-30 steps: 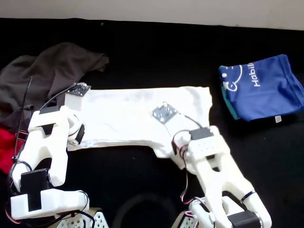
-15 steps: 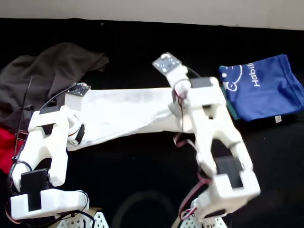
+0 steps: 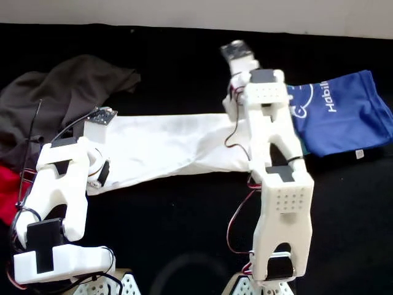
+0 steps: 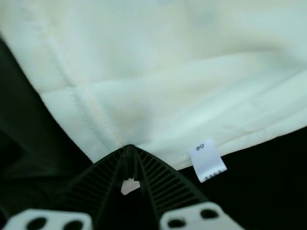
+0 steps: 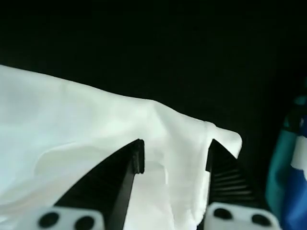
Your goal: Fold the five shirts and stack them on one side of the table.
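White shirt (image 3: 166, 147) laid across the table (image 3: 153, 233).
Left pincer (image 4: 129, 148) clamped on its hem beside a dark clothes heap (image 3: 61, 92); right pincer (image 5: 175, 148) apart over its other end, near the folded blue shirt (image 3: 344, 117).

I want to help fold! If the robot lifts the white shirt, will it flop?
Probably floppy: the shirt lies in soft folds and creases. Likely light, since the cloth looks thin at its hem. Pushed, it would probably bunch up on the table rather than slide whole.
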Motion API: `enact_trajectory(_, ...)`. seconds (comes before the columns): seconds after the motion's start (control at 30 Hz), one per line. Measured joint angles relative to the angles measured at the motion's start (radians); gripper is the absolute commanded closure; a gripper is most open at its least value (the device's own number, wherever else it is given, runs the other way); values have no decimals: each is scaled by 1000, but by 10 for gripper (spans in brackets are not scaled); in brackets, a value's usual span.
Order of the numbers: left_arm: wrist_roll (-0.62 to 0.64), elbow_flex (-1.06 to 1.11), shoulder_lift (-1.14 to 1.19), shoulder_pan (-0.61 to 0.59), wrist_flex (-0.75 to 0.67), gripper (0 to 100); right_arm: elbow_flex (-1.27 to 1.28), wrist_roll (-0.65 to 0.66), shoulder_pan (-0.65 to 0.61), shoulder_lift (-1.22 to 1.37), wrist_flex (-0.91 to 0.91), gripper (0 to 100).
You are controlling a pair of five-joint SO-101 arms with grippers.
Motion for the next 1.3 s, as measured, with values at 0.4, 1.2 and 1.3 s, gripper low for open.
enact_trajectory(0.4, 0, 0, 0, 0, 0, 991, -331, -31, 31, 0, 376, 991)
enact_trajectory(1.2, 0, 0, 0, 0, 0, 991, 1030, -15, 41, -516, -456, 992)
enact_trajectory(1.3, 0, 0, 0, 0, 0, 991, 1073, 26, 71, -528, -463, 992)
